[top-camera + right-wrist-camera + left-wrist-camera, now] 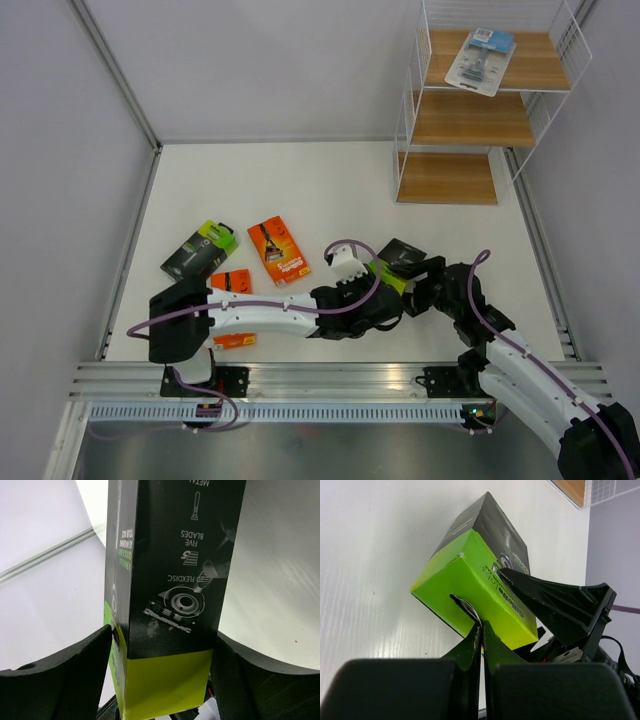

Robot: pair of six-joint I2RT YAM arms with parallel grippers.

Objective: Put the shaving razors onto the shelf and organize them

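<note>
Left wrist view is showing the left pincer [481,630] pressed together, pinching the thin hang tab on the lime-green end of a black box [485,535] and holding it tilted over the white tabletop [380,555], likely presenting it for a handover. The right pincer [161,637] is standing spread, flanking the box's glossy printed cardboard sides; pad contact is unclear. The shelf [470,118], with its thin wire frame and wooden boards, is sitting well apart, carrying a clear blister pack [481,60] on its top board.
</note>
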